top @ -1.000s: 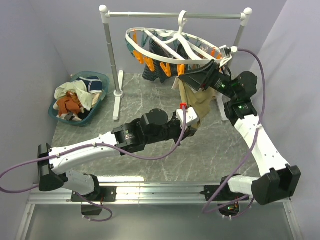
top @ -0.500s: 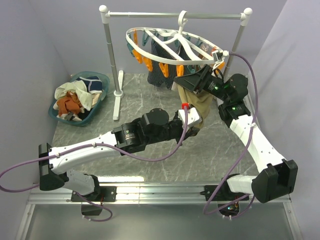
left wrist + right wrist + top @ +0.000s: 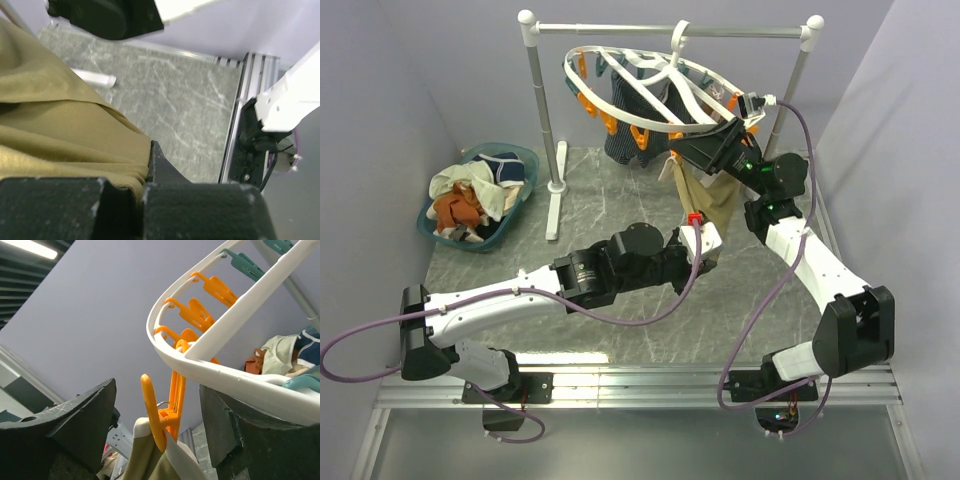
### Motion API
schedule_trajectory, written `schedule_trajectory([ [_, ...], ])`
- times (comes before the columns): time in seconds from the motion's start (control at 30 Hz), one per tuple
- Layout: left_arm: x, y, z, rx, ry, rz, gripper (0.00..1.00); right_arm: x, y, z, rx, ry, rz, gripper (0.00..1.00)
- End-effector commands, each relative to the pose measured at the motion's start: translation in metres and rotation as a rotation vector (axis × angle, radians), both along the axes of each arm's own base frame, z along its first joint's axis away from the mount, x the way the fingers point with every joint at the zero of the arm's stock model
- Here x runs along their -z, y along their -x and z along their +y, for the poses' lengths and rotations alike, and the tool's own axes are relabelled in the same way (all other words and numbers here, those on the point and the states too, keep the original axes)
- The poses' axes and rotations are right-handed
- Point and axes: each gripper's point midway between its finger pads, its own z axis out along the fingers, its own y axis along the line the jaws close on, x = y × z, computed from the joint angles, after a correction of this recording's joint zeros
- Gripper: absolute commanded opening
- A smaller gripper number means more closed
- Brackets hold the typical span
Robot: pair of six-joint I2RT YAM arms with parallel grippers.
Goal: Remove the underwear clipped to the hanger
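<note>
The white oval hanger [image 3: 665,85] hangs tilted from the rail. A tan-brown underwear [image 3: 705,195] hangs from an orange clothespin [image 3: 167,410] on the hanger's near rim [image 3: 225,375]. A dark striped underwear [image 3: 630,130] hangs behind it. My right gripper [image 3: 678,150] is open, its two fingers on either side of that clothespin [image 3: 157,390] without touching it. My left gripper [image 3: 708,245] is shut on the lower part of the tan-brown underwear [image 3: 60,125], the cloth pinched between its fingers [image 3: 145,170].
A teal basket [image 3: 528,165] with several loose underwear stands at the back left. The silver-and-white rail stand [image 3: 545,130] carries the hanger, with its feet on the grey table [image 3: 620,205]. More orange and teal clothespins [image 3: 215,287] line the rim.
My right gripper has moved slightly left to straddle the orange clothespin. The hanger has swung left and tilted. My left gripper has shifted slightly right, still holding the cloth.
</note>
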Motion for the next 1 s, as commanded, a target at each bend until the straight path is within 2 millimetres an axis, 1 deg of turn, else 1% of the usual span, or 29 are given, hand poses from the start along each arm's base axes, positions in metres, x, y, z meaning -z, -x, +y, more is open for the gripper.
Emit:
schedule_trajectory([
  [0.0,0.011,0.014,-0.004,0.051,-0.015,-0.003,0.0,-0.033,0.017,-0.002,-0.031,-0.056,-0.116,0.74],
  [0.07,0.016,0.013,-0.003,0.043,-0.024,-0.006,0.0,-0.033,0.018,-0.002,-0.037,-0.051,-0.119,0.73],
  [0.1,0.023,0.012,-0.001,0.042,-0.035,-0.004,0.0,-0.032,0.018,-0.002,-0.037,-0.048,-0.119,0.71],
  [0.23,0.037,0.008,0.002,0.031,-0.061,0.0,0.0,-0.032,0.02,-0.001,-0.053,-0.037,-0.127,0.69],
  [0.37,0.046,0.002,0.009,0.015,-0.075,0.004,0.0,-0.032,0.023,0.0,-0.071,-0.02,-0.14,0.64],
  [0.4,0.045,-0.003,0.011,0.004,-0.073,0.004,0.0,-0.032,0.023,0.0,-0.072,-0.017,-0.141,0.61],
  [0.47,0.047,-0.007,0.017,-0.008,-0.075,0.004,0.0,-0.031,0.024,0.0,-0.083,-0.009,-0.144,0.58],
  [0.5,0.048,-0.013,0.021,-0.025,-0.077,0.007,0.0,-0.03,0.024,0.0,-0.085,-0.007,-0.144,0.55],
  [0.57,0.05,-0.019,0.027,-0.042,-0.08,0.009,0.0,-0.029,0.024,0.0,-0.088,0.003,-0.145,0.5],
  [0.6,0.05,-0.026,0.032,-0.06,-0.079,0.007,0.0,-0.028,0.023,-0.001,-0.085,0.004,-0.142,0.46],
  [0.63,0.049,-0.028,0.035,-0.067,-0.077,0.005,0.0,-0.028,0.023,-0.001,-0.085,0.004,-0.144,0.43],
  [0.67,0.053,-0.03,0.037,-0.072,-0.087,0.01,0.0,-0.028,0.023,-0.001,-0.086,0.005,-0.143,0.42],
  [0.7,0.054,-0.033,0.04,-0.082,-0.091,0.008,0.0,-0.028,0.022,-0.001,-0.084,0.006,-0.142,0.37],
  [0.77,0.055,-0.034,0.042,-0.083,-0.094,0.009,0.0,-0.029,0.021,-0.001,-0.082,0.006,-0.147,0.32],
  [0.9,0.062,-0.035,0.042,-0.081,-0.108,0.017,0.0,-0.031,0.021,0.0,-0.088,0.011,-0.154,0.17],
  [0.97,0.064,-0.037,0.042,-0.088,-0.112,0.02,0.0,-0.033,0.021,0.0,-0.09,0.013,-0.16,0.17],
])
